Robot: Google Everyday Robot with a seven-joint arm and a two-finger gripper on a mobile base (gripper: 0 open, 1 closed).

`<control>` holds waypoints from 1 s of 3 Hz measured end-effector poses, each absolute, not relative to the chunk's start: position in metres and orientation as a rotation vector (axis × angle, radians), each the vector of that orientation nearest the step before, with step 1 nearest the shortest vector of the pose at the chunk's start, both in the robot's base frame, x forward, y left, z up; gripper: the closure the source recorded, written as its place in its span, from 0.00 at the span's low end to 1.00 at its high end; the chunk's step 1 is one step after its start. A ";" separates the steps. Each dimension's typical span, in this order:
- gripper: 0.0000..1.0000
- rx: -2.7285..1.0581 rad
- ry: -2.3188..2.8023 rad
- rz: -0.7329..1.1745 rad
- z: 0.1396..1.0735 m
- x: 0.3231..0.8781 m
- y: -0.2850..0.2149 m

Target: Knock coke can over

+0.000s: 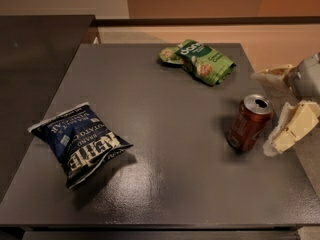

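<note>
On the dark grey table [165, 194], the red-brown metal coke can [247, 126] stands centre right, the cream two-finger gripper [276, 109] just right of it. A green chip bag [202, 59] lies upper centre, a blue chip bag [80, 141] lower left.

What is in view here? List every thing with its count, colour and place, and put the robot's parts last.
table: one, dark grey, fills most of the view.
blue chip bag: one, dark blue with white lettering, lying on the table's left side towards the near edge.
green chip bag: one, green, lying near the table's far edge, right of centre.
coke can: one, red-brown with a silver top, standing on the table's right side.
dark counter: one, black, left of the table.
gripper: one, cream-coloured fingers on a grey body, at the right edge of the view just right of the coke can, fingers open, one above and one below the can's top in the picture.
</note>
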State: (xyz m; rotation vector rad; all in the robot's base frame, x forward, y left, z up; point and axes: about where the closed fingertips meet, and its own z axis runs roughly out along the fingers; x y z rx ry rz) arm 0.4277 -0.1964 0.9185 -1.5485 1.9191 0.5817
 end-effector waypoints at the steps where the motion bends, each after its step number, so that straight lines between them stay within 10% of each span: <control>1: 0.18 -1.511 1.893 0.636 0.915 0.427 -0.198; 3: 0.65 -1.491 1.846 0.714 0.916 0.428 -0.193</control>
